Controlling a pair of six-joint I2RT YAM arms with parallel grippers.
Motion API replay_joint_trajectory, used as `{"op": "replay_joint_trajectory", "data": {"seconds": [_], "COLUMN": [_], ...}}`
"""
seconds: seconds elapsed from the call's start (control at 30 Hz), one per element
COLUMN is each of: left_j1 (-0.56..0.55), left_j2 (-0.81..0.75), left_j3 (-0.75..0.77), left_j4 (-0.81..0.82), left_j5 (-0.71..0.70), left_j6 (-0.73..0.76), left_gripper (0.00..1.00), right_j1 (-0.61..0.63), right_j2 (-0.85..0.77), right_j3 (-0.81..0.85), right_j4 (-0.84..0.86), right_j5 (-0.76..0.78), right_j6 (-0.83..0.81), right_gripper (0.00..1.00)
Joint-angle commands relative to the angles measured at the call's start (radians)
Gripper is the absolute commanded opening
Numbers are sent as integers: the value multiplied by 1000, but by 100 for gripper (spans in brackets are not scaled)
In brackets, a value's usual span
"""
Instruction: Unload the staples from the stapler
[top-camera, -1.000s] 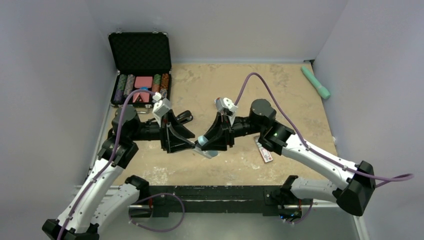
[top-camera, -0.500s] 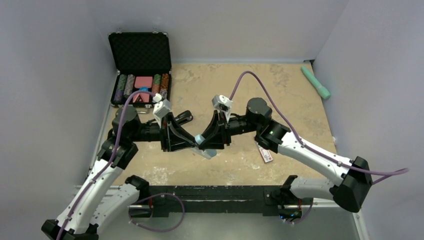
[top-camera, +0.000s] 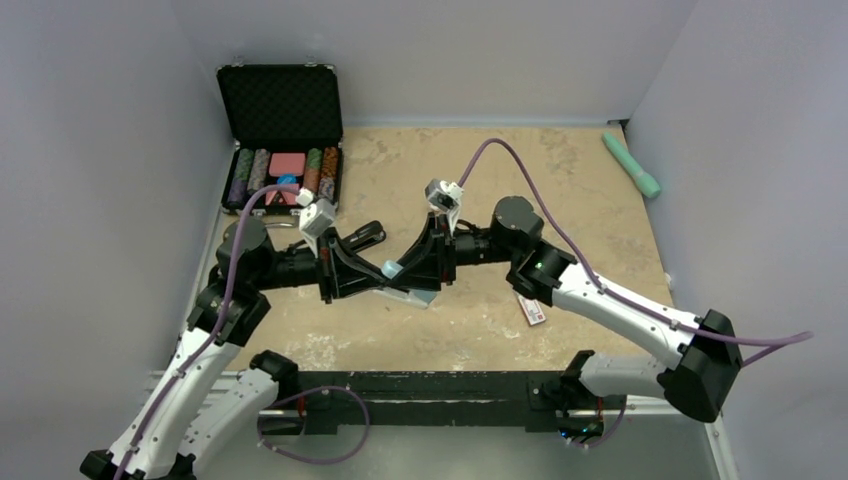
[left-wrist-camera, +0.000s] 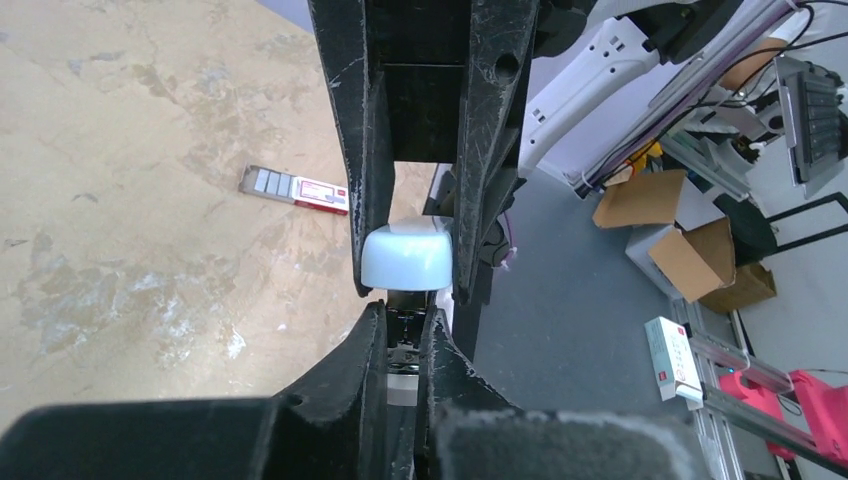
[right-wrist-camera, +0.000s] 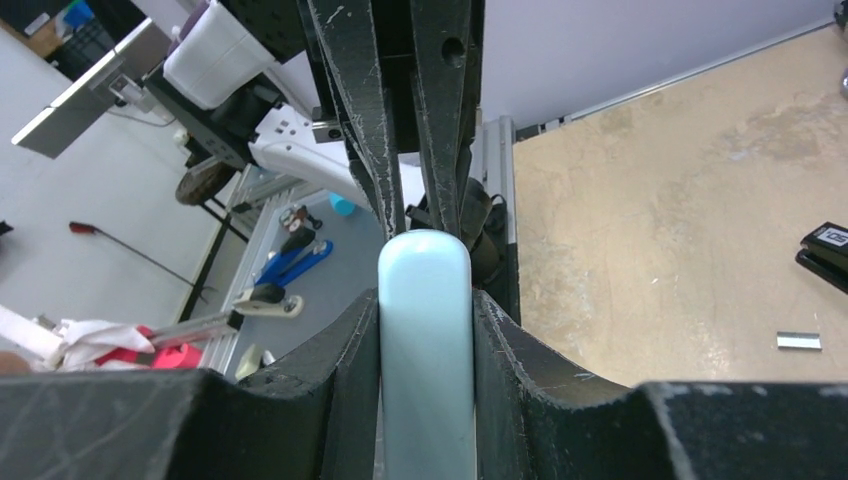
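Observation:
The black stapler (top-camera: 365, 236) lies on the table behind my left gripper, and its end shows at the right edge of the right wrist view (right-wrist-camera: 826, 250). A tiny silvery strip of staples (right-wrist-camera: 799, 341) lies on the table near it. My right gripper (top-camera: 398, 274) (right-wrist-camera: 425, 310) is shut on a pale blue-grey bar (right-wrist-camera: 424, 340) held above the table. My left gripper (top-camera: 384, 287) (left-wrist-camera: 405, 335) faces it, shut on a narrow dark metal part (left-wrist-camera: 404, 355) just under the bar's end (left-wrist-camera: 407, 257).
A red-and-white packet (top-camera: 530, 308) (left-wrist-camera: 297, 187) lies on the table under my right arm. An open black case (top-camera: 282, 150) of chips stands at the back left. A teal bar (top-camera: 632, 165) lies at the back right.
Both grippers have barely moved, with the pale blue-grey bar between them. The black stapler and the packet have not moved.

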Motion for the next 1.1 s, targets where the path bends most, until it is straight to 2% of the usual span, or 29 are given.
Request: {"op": "replay_joint_trajectory", "data": {"seconds": [0.0,0.13,0.27,0.43,0.5,0.63,0.73,0.83,0.93,1.0,1.07], "left_j1": [-10,-9,-10,-10,-10,-10,-10,-8,-9,-8,-7], "left_j2": [-5,-14,-27,-41,-50,-52,-49,-39,19,80,146], "left_j3": [11,5,-57,-100,-118,-166,-209,-263,-340,-400,-451], "left_j4": [-29,-11,115,134,129,118,120,87,67,86,194], "left_j5": [-53,-72,-83,-196,-261,-378,-436,-540,-645,-632,-604], "left_j6": [14,-15,-127,-209,-250,-380,-481,-648,-934,-1139,-1251], "left_gripper": [0,0,0,0,0,0,0,0,0,0,0], "right_j1": [2,2,3,-1,-31,-149,-198,-203,-208,-217,-236], "right_j2": [-65,-99,-112,-99,-100,-74,-22,48,133,185,238], "right_j3": [-16,-48,-81,-94,-113,-216,-221,-137,-17,85,128], "right_j4": [182,199,209,175,129,176,172,-25,-234,-377,-399], "right_j5": [169,261,374,495,585,616,642,757,916,988,990], "right_j6": [101,145,223,315,394,570,607,647,716,750,772], "right_gripper": [0,0,0,0,0,0,0,0,0,0,0]}}
